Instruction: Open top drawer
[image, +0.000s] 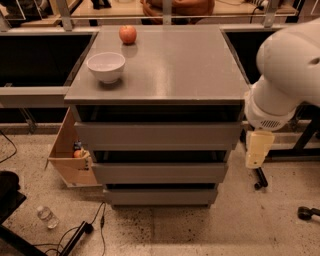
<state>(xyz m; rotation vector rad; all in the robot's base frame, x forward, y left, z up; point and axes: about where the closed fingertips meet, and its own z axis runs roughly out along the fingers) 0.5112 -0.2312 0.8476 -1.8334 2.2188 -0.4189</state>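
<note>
The grey cabinet stands in the middle of the camera view with three flat grey fronts stacked below its top. The top drawer is the widest front, just under a dark gap beneath the cabinet top, and it sits pushed in. My white arm comes in from the right. Its cream-coloured gripper hangs down beside the cabinet's right edge, level with the top drawer's front and a little apart from it. It holds nothing that I can see.
A white bowl and a red apple sit on the cabinet top. A cardboard box leans at the cabinet's left. A water bottle and cables lie on the floor. A black table leg stands at right.
</note>
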